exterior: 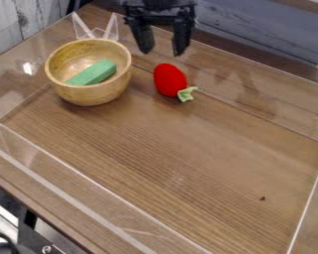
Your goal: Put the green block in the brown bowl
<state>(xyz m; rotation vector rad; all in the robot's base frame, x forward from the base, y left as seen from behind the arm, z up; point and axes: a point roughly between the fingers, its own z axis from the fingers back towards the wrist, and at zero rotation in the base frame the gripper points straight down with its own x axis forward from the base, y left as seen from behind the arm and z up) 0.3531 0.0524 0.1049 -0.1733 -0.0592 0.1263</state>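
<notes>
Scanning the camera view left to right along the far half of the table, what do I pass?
Brown bowl with the green block lying inside it → the open tool hanging above the table → red round toy, its green stem pointing right.

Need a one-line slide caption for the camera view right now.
Green block lies in the brown bowl; open gripper above red toy.

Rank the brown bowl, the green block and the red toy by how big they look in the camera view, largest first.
1. brown bowl, clearly the largest.
2. green block and red toy: these look about alike, and the block lies partly sunk in the bowl, so I won't rank them.
</notes>
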